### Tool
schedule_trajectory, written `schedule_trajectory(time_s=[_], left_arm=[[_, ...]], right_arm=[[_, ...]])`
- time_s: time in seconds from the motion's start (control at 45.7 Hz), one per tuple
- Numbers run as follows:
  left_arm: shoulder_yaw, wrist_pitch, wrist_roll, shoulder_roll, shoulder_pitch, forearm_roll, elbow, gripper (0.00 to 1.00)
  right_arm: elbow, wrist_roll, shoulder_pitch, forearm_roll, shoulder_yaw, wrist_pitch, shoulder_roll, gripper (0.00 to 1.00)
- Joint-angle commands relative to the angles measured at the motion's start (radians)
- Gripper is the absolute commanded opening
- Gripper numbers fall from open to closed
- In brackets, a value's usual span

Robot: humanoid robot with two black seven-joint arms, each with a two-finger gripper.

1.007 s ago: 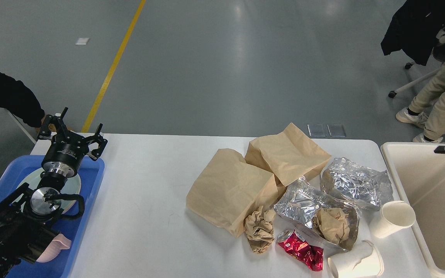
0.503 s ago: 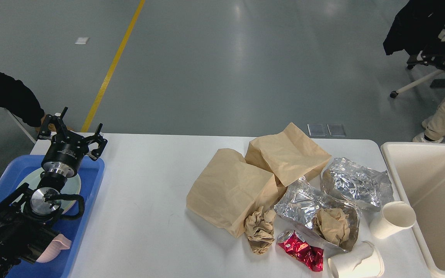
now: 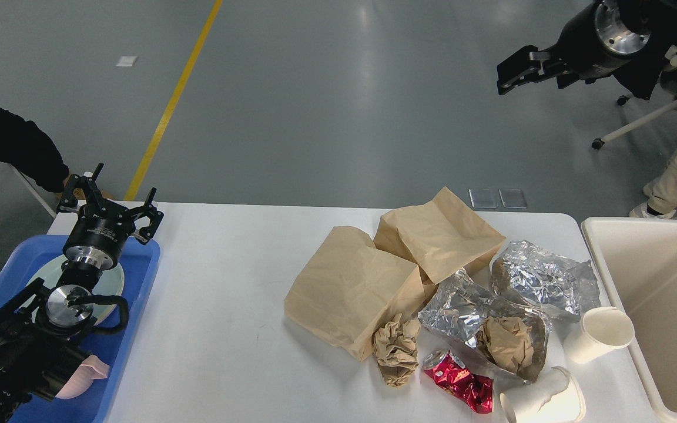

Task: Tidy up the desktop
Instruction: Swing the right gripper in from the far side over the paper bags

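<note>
- Wide white desktop [image 3: 221, 305], rubbish heaped right: paper bags [image 3: 350, 294], foil [image 3: 544, 279], cups [image 3: 600, 332].
- Left gripper [image 3: 106, 202] over blue tray [image 3: 138, 276], jaws spread, empty.
- Right gripper [image 3: 515, 70] raised far right, jaw state unclear.

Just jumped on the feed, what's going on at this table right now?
Nothing is held. The left gripper hangs open over the blue tray; the right gripper is raised high above the floor, far from everything. Paper bags, foil, cups and a red can lie on the desktop beside the cream bin.
</note>
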Motion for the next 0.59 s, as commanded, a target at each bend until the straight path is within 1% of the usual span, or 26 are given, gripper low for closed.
schedule_trajectory(time_s=[0.0,0.044,0.066,0.219,0.416,0.569], left_arm=[[0.0,0.0,0.0,0.0,0.0,0.0,0.0,0.96],[0.0,0.0,0.0,0.0,0.0,0.0,0.0,0.96],[0.0,0.0,0.0,0.0,0.0,0.0,0.0,0.96],[0.0,0.0,0.0,0.0,0.0,0.0,0.0,0.96],[0.0,0.0,0.0,0.0,0.0,0.0,0.0,0.96],[0.0,0.0,0.0,0.0,0.0,0.0,0.0,0.96]], right_arm=[[0.124,-0.002,0.101,-0.001,-0.037,0.144,0.068,1.0],[0.161,-0.002,0.133,-0.001,-0.029,0.23,0.079,1.0],[0.173,-0.002,0.147,-0.001,-0.023,0.243,0.08,1.0],[0.207,-0.002,0.181,-0.001,0.008,0.243,0.079,1.0],[0.331,-0.002,0.184,-0.001,-0.019,0.243,0.042,1.0],[0.338,-0.002,0.187,-0.001,-0.022,0.243,0.085,1.0]])
